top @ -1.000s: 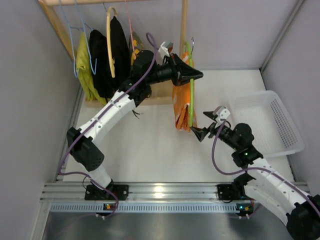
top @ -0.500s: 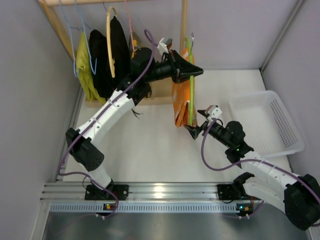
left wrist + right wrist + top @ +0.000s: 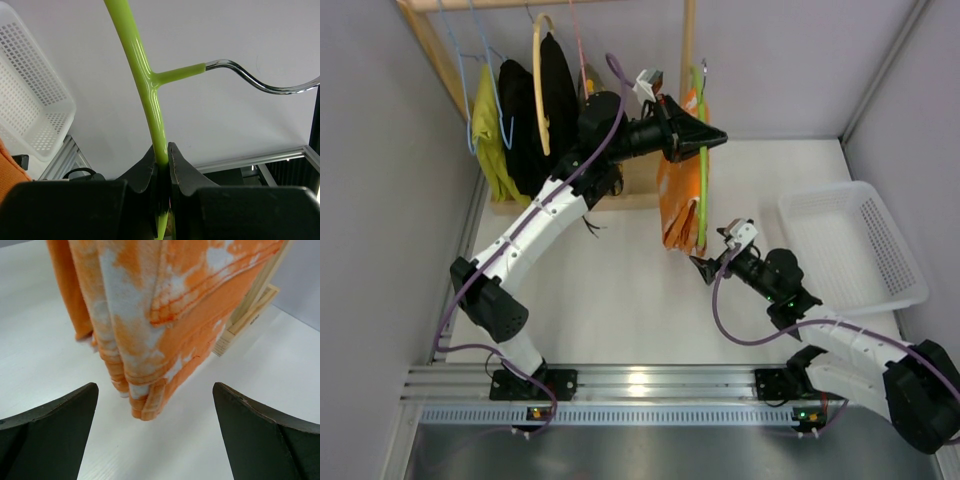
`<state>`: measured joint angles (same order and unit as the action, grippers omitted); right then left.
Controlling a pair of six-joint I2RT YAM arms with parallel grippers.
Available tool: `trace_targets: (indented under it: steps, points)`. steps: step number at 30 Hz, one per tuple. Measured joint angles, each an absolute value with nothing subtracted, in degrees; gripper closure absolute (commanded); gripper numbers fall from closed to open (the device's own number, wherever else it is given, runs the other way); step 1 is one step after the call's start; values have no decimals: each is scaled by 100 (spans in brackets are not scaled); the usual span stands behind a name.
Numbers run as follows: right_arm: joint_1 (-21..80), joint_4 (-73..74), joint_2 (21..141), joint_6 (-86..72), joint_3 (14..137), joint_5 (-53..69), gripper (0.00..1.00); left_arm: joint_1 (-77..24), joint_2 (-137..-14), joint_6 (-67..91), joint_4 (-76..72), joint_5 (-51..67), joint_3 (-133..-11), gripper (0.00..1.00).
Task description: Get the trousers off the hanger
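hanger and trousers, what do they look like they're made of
Hanger: looks like moulded plastic, lime green and glossy, with smooth highlights along the rod. Its hook: probably metal, silvery and mirror-bright. Trousers: soft cloth, possibly cotton, matte orange with pale blotches; stitched seams and a folded hem show.

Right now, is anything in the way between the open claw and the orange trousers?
No, nothing visible. The right gripper faces the hanging end of the trousers with open jaws, and only bare table shows between them.
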<state>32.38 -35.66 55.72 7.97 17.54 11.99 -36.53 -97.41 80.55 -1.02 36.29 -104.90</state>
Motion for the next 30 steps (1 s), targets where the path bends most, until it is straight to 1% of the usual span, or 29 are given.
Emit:
trace_targets:
  steps: [17, 21, 30]
  points:
    - [3382, -3828, 6202, 694, 1846, 639, 1, -3658, -9741, 8097, -104, 3573, -10490, 100]
    - [3395, -3861, 6353, 701, 2008, 445, 1, -3673, -9741, 8112, -106, 3544, -10490, 100]
    - [3448, -3854, 6709, 558, 2554, 493, 1, -3697, -9741, 8154, -119, 3479, -10490, 100]
